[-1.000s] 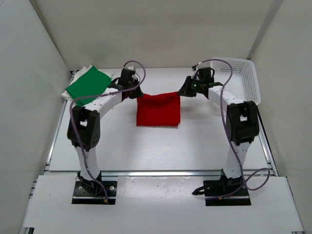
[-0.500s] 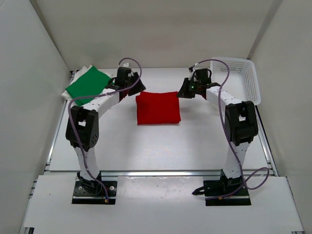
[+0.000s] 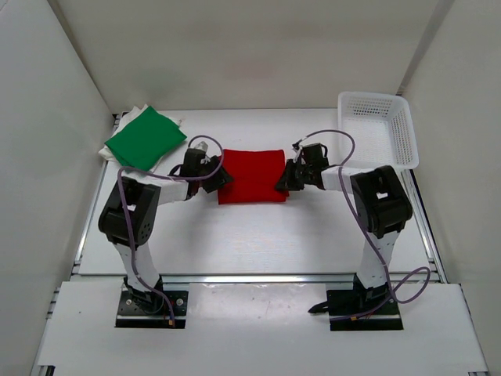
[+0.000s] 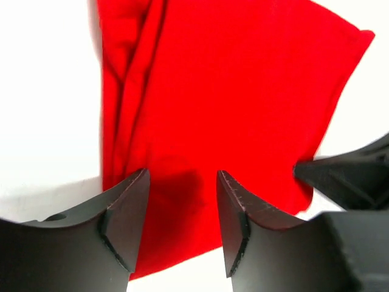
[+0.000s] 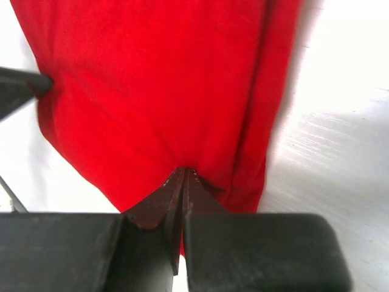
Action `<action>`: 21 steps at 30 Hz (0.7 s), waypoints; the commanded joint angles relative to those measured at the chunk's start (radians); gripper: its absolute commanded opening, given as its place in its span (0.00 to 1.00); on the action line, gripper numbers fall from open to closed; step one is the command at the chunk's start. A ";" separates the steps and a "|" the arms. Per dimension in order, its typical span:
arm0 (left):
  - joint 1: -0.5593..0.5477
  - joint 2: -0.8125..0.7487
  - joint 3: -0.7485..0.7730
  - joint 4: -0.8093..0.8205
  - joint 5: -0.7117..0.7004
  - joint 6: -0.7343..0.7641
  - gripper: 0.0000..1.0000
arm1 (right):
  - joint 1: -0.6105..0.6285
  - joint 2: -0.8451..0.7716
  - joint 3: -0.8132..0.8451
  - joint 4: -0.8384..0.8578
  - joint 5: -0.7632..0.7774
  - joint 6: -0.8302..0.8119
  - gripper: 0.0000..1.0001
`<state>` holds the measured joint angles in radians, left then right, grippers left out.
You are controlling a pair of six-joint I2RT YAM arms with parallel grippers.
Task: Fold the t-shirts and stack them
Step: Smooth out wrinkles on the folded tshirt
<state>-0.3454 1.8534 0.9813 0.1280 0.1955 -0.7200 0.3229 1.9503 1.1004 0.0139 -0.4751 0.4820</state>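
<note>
My left pincer [image 4: 182, 177] stands apart, its two fingers low over the near left corner of the red t-shirt [image 3: 250, 174]. Red cloth shows in the gap between them and nothing is caught. My right pincer [image 5: 184, 174] is closed tight, finger against finger, with its tips pressed to the red t-shirt's right edge near the near corner. The cloth puckers a little there, but I cannot tell whether any of it is pinched.

The red t-shirt lies folded into a flat rectangle at the middle of the counter [image 3: 250, 235], between my two arms. Its doubled layers show along the left side.

At the far left the green t-shirt [image 3: 145, 139] lies folded on top of the white t-shirt [image 3: 110, 148], which peeks out at the edges. A white lattice basket [image 3: 383, 102] sits at the far right corner, well apart from the shirts.
</note>
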 commanded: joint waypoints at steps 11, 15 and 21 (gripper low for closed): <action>0.075 -0.335 -0.245 0.136 0.024 -0.026 0.98 | -0.008 -0.136 -0.039 0.066 -0.068 -0.005 0.28; 0.075 -0.307 -0.237 0.049 -0.053 0.040 0.99 | 0.008 -0.194 -0.045 0.087 -0.070 0.016 0.43; 0.078 -0.169 -0.193 0.027 -0.045 0.067 0.86 | 0.033 -0.384 -0.148 0.156 -0.046 0.059 0.50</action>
<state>-0.2703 1.6417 0.7532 0.1860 0.1589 -0.6884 0.3363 1.6699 0.9894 0.0933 -0.5289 0.5209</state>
